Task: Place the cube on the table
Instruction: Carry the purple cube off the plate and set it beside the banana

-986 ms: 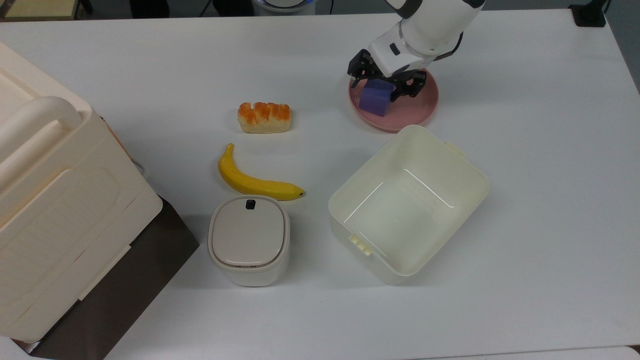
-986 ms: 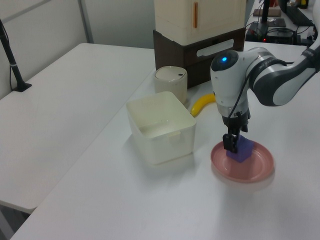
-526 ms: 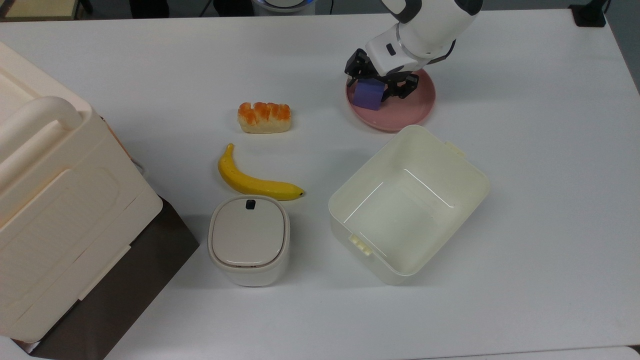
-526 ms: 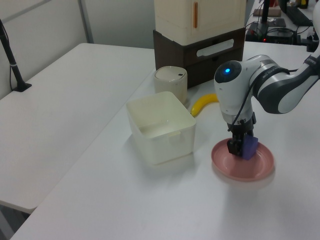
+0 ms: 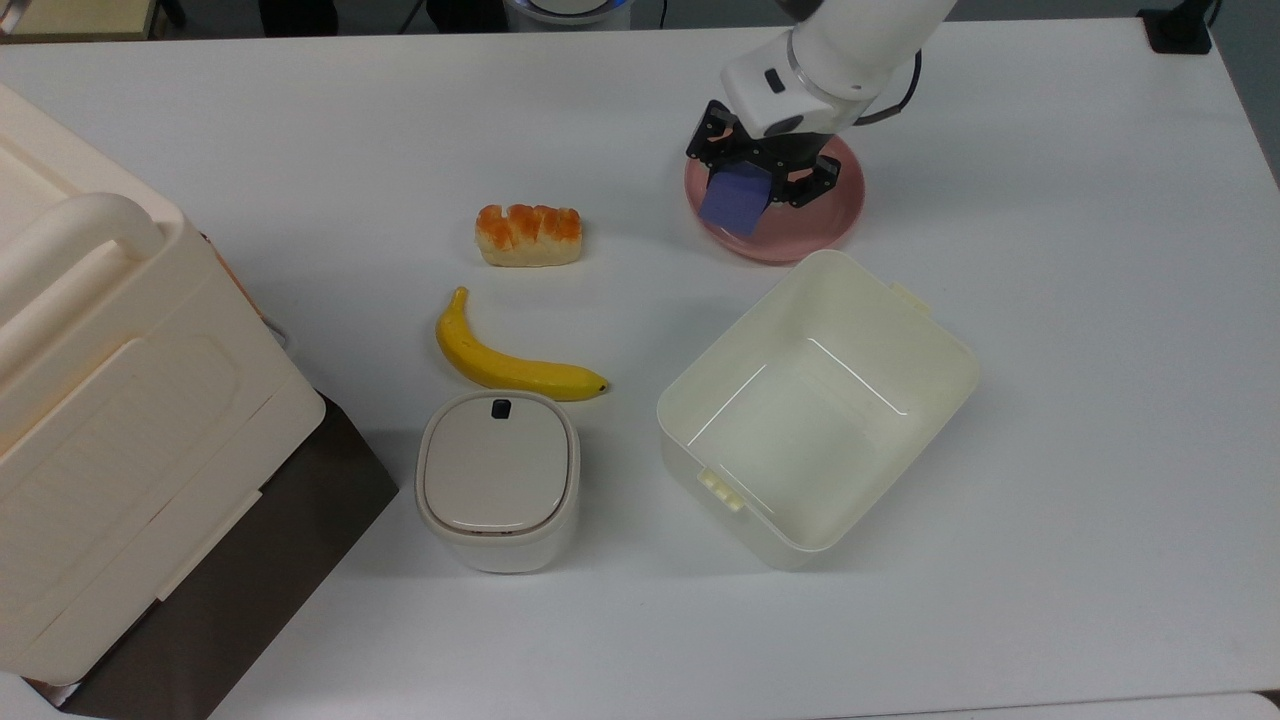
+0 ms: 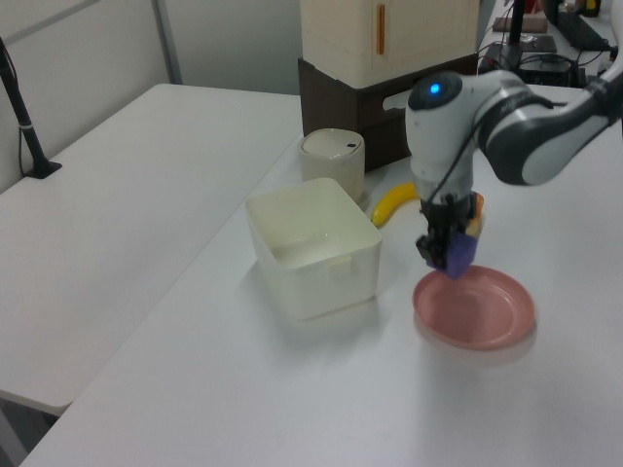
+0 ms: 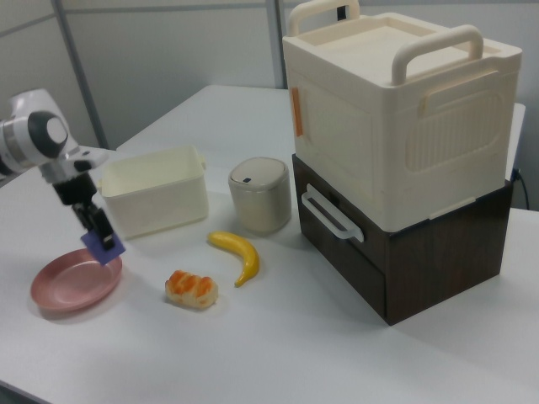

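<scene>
The purple-blue cube [image 5: 733,199] [image 6: 454,255] [image 7: 103,246] hangs in the air above the pink plate [image 5: 812,222] [image 6: 484,316] [image 7: 72,284], clear of its surface. My gripper [image 5: 758,183] [image 6: 447,243] [image 7: 95,231] is shut on the cube, black fingers on two opposite sides. In the top view the cube sits over the plate's left part. The white table [image 5: 1080,300] [image 6: 146,224] [image 7: 278,337] spreads out all around the plate.
The cream open bin [image 5: 935,345] [image 6: 282,209] stands just below the plate in the top view. A bread piece [image 5: 528,235], a banana [image 5: 505,362] and a lidded round container [image 5: 497,478] lie to the top view's left. A big cream box [image 7: 396,109] on a dark stand fills that corner.
My gripper has lifted the cube off the plate; a second ago it rested on the plate, now it hangs above it, shifted slightly to the top view's left.
</scene>
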